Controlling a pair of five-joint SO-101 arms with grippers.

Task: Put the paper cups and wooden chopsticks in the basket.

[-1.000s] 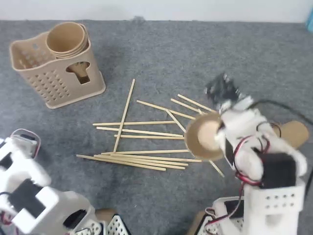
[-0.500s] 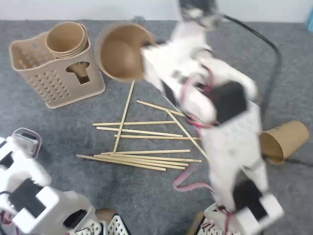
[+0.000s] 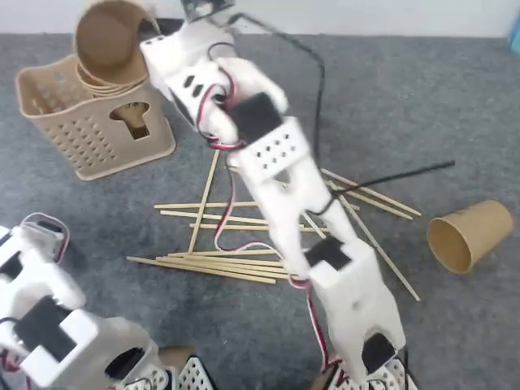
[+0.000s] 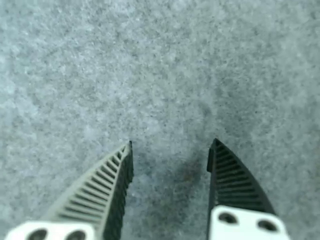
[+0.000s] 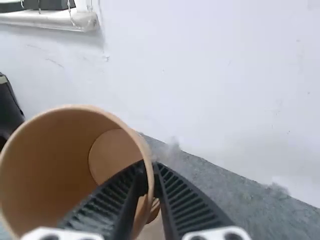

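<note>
I am holding the right tool (image 5: 148, 167) clenched on the rim of a paper cup (image 5: 55, 165), one finger inside the wall and one outside. In the high view that cup is hanging tilted, mouth toward the camera, just over the stack of cups (image 3: 101, 81) already nested in the basket (image 3: 89, 142) at the far left of the counter (image 3: 406, 97). That is the change. A second ago the arm was carrying this cup low over the chopsticks (image 3: 236, 219) at mid-counter, half a second ago it was swinging past them, and now it is stretching all the way across to the basket. So I am judging the carry as nearly finished, with only levelling the cup, lowering it onto the stack and letting go remaining. The few chopsticks on the right side are lying fanned out as before. The second cup (image 3: 465, 234) is lying on its side at the right, well apart from the basket, and no chopstick is in the basket yet. My left tool (image 4: 170, 147) is sitting released over bare grey counter, unmoved.
</note>
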